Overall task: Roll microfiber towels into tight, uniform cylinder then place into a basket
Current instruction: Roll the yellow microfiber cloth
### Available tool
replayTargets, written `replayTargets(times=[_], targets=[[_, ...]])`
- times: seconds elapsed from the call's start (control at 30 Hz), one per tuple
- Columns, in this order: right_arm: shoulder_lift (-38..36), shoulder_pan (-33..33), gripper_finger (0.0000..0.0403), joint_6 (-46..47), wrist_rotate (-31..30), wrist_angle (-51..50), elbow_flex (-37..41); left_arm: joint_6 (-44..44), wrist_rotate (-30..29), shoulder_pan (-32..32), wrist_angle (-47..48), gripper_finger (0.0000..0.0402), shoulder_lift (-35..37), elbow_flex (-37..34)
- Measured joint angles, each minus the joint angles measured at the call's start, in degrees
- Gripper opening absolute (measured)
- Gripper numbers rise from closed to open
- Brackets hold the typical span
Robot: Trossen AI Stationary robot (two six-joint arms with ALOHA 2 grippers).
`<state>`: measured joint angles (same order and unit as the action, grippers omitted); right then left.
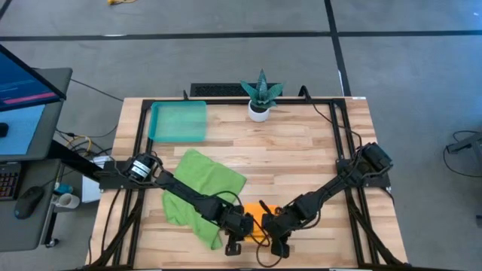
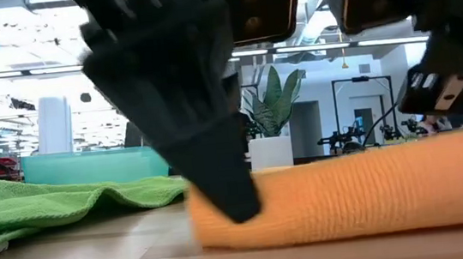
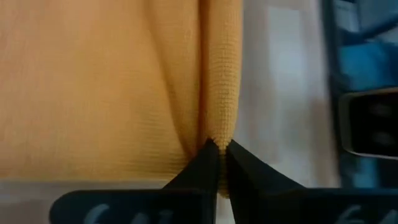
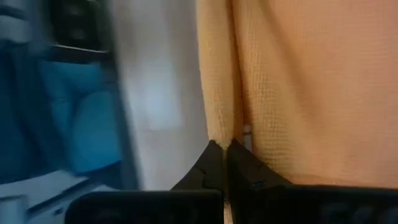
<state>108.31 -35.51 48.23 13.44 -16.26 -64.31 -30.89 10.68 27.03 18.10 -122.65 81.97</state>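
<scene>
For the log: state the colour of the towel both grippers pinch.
Orange towel; left wrist view shows it best.

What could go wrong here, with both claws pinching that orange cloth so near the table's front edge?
Each gripper, left and right, pinches only a thin fold of the orange towel, so it might slip free and the roll loosen. The towel lies near the table's front edge and could slide off. The green towel lies crumpled under the left arm, which might drag it.

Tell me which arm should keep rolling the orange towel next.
Neither alone, I'd judge. The left pincer and right pincer are each shut on an edge fold of the orange towel at the table's near edge. Both should roll together; the green towel lies untouched.
</scene>
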Motion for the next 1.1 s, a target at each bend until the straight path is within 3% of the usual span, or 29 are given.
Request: replayTargets(times=[0.2,0.53,0.93,1.1], targets=[[0.0,1.1,0.0017,1.5,1.4,1.8,0.1,-2.9,4.6,0.0,-0.1,0.0014,0.0,0.0],[-0.3,5.2,0.0016,10.6,2.6,5.9,5.5,-3.7,4.7,-0.3,-0.1,0.0017,0.0,-0.1],[-0.3,5.6,0.0013,12.0,0.6,5.8,6.4,-2.1,1.5,-0.2,0.0,0.0020,0.1,-0.1],[-0.3,5.6,0.0016,11.9,0.2,5.6,6.5,-1.5,2.0,-0.3,0.3,0.0055,0.1,-0.1]])
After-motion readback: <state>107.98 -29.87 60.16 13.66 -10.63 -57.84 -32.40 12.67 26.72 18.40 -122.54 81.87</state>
